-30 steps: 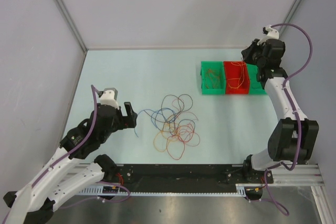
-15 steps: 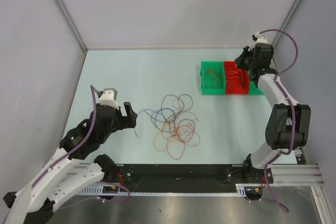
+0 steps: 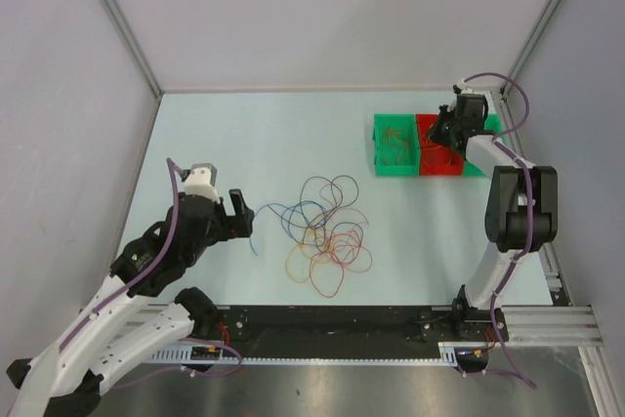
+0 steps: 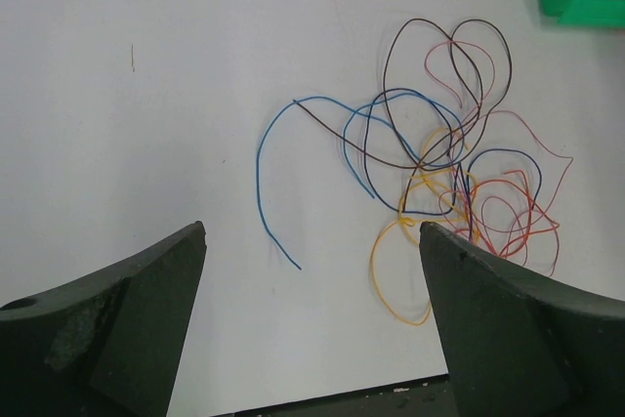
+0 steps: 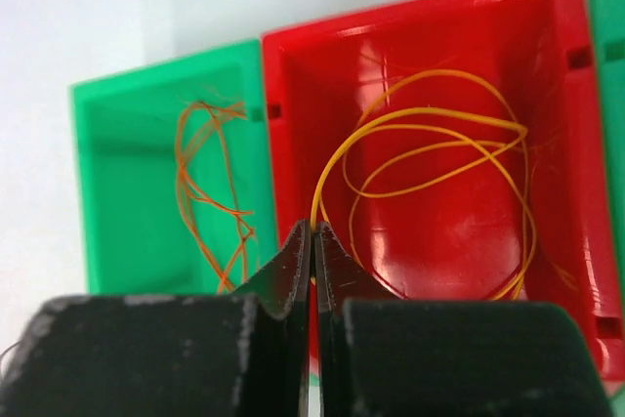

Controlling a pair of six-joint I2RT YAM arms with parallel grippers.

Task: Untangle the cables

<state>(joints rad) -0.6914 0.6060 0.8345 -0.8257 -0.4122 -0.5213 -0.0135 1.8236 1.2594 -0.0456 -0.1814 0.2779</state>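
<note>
Cables (image 3: 322, 236): light, limp, snag-prone tangle by near edge of table (image 3: 244, 134); take free end of blue cable (image 4: 260, 168). Left gripper (image 4: 312, 229) wide, empty. Right gripper (image 5: 312, 227) closed above red bin (image 5: 547, 7), holding yellow cable.

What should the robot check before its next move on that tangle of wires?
1. Left hand open, ready to grab: ok.
2. Tangle of wires in front of the left hand: ok; the blue wire trails nearest to it.
3. Wires on the table separated: not ok, they cross in one knot.
4. Right hand free of the yellow wire in the red bin: not ok; the hand is shut and the wire is pinched between its fingertips.
5. Orange wire lying inside the green bin: ok.
</note>
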